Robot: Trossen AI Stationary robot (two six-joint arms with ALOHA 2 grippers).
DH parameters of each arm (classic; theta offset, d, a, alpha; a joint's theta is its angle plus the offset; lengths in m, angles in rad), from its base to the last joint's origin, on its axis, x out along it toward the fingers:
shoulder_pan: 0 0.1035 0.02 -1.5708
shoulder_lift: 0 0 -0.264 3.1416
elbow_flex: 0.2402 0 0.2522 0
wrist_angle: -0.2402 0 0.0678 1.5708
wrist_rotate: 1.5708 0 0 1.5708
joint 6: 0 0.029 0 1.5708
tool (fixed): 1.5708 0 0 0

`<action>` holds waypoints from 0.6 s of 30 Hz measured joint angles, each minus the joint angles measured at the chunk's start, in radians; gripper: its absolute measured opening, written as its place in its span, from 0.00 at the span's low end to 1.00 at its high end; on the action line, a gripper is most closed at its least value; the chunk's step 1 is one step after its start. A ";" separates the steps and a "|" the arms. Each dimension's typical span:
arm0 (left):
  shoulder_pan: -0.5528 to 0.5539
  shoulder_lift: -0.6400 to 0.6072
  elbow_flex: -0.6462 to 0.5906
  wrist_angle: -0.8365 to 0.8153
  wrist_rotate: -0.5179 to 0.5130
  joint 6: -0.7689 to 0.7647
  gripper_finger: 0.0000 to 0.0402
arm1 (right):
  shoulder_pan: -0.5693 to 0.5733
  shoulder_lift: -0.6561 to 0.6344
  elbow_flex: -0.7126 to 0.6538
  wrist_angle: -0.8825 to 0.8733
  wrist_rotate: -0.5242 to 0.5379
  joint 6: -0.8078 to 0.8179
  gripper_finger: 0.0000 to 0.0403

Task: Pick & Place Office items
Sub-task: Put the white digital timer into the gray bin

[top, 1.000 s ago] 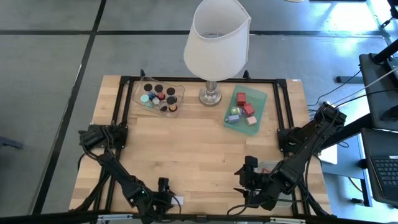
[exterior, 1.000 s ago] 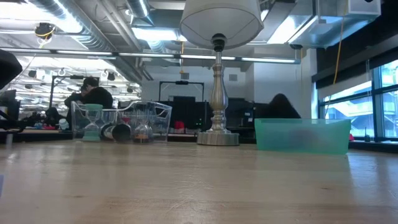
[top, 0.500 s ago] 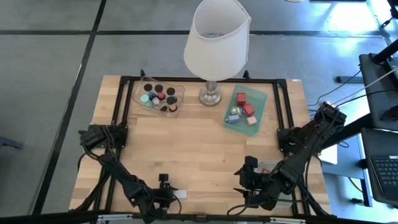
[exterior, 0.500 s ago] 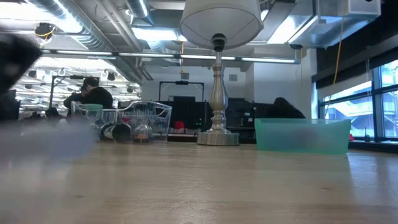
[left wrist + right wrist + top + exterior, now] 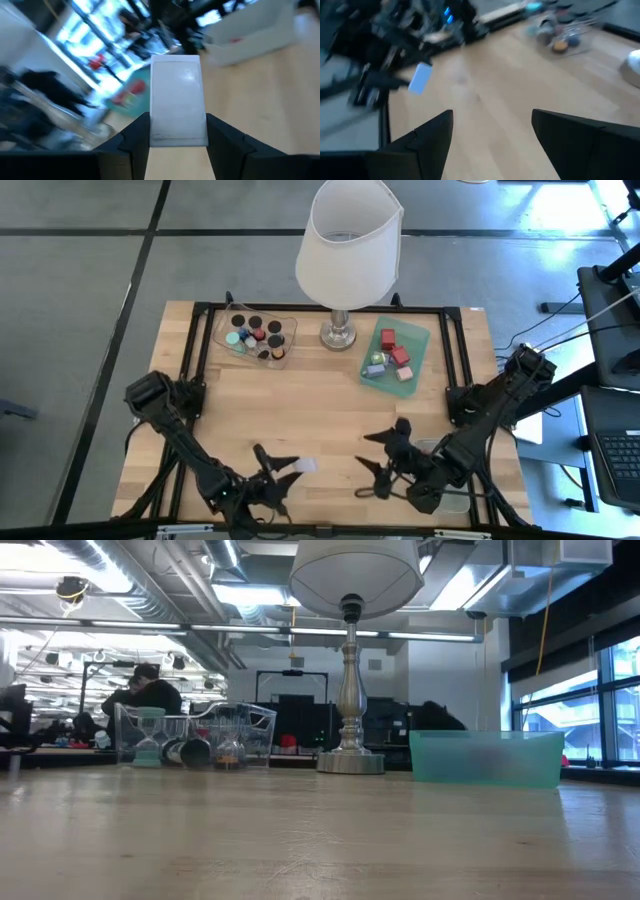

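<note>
Holding a flat white block (image 5: 176, 100) between its two fingers, the left gripper (image 5: 287, 471) sits at the near edge of the table (image 5: 320, 410), well in front of the lamp (image 5: 346, 255) and a little to the lamp's left. The left wrist view shows the fingers pressed against the block's two long sides near its lower end, so its long axis runs straight out ahead of the gripper. In the overhead view the piece shows as a pale sliver at the fingertips; whether it is clear of the wood is hard to say from there, though it looks lifted.

The right gripper (image 5: 385, 465) is near the same front edge, to the lamp's right, with its fingers spread apart and nothing between them.

Both trays lie on the far side, flanking the lamp base: the clear tray (image 5: 256, 337) with round caps to its left, the green tray (image 5: 395, 351) with red and pale blocks to its right. From the held block, the green tray lies across the lamp's line, the clear tray back and to the left. Since blocks sit in the green tray, the carry probably has to cross toward the right arm's side.
</note>
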 joint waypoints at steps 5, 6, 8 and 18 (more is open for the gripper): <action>0.064 -0.001 0.039 0.059 -0.080 0.187 0.39 | -0.039 0.001 0.000 0.033 0.061 0.084 0.68; 0.078 -0.001 0.040 0.076 -0.081 0.213 0.39 | -0.048 0.003 0.000 0.043 0.060 0.096 0.68; 0.104 -0.001 0.040 0.110 -0.078 0.273 0.39 | -0.063 0.005 0.000 0.053 0.050 0.103 0.68; 0.184 -0.002 0.040 0.167 -0.056 0.340 0.39 | -0.133 0.005 0.000 0.066 -0.034 0.095 0.68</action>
